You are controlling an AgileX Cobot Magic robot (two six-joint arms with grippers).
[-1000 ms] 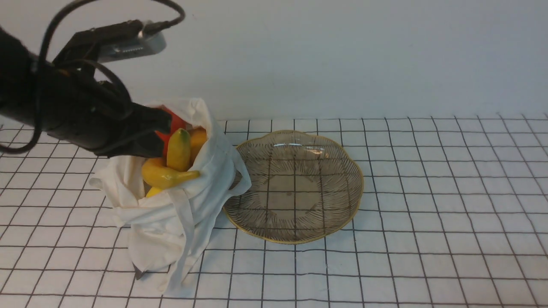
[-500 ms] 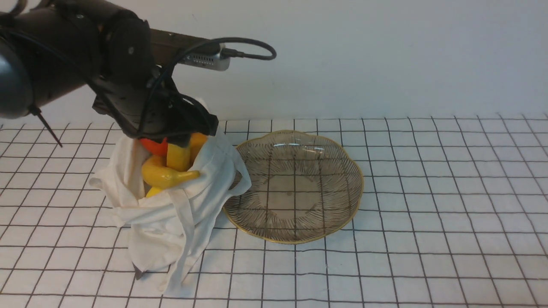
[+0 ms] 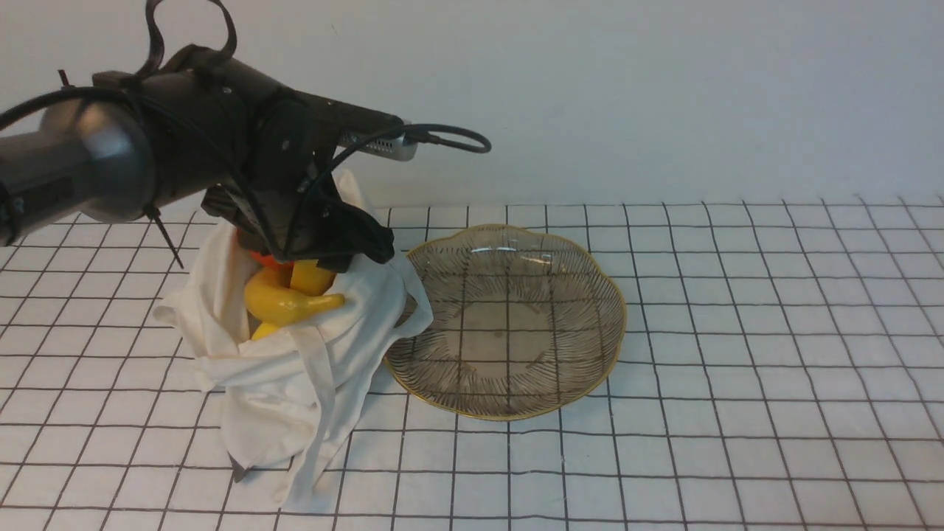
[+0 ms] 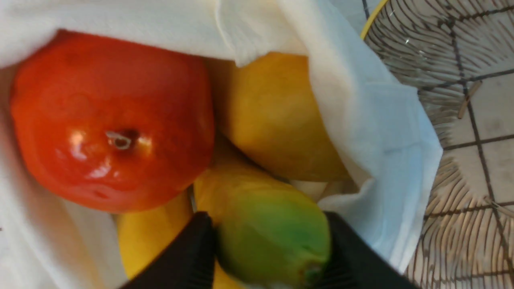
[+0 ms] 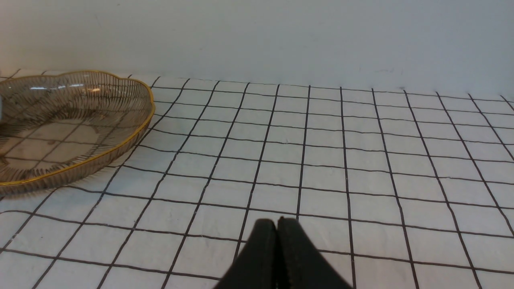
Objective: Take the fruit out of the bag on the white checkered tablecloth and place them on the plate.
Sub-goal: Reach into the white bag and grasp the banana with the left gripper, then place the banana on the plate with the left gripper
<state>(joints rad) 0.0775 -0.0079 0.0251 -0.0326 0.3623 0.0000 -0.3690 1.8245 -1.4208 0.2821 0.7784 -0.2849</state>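
The white cloth bag (image 3: 280, 383) sits open on the white checkered tablecloth (image 3: 737, 369), left of the brownish glass plate (image 3: 509, 324). Yellow bananas (image 3: 284, 302) stick out of it. In the left wrist view the round red-orange fruit (image 4: 112, 120), the orange-yellow oval fruit (image 4: 277, 120) and the bananas' green tip (image 4: 265, 233) lie inside the bag (image 4: 361, 120). My left gripper (image 4: 267, 245) reaches into the bag's mouth (image 3: 324, 258), its fingers pressed on both sides of the green tip. My right gripper (image 5: 277, 224) is shut and empty, well above the tablecloth.
The plate holds nothing and also shows in the right wrist view (image 5: 80, 120) and the left wrist view (image 4: 461, 40). The bag's strap handles (image 3: 317, 413) hang down toward the front. A pale wall (image 3: 664, 96) stands behind the table.
My left arm shifted a little to the right over the bag and lowered into its mouth, so it now covers the red-orange fruit and the banana tip. The bag, fruit and plate stayed put.
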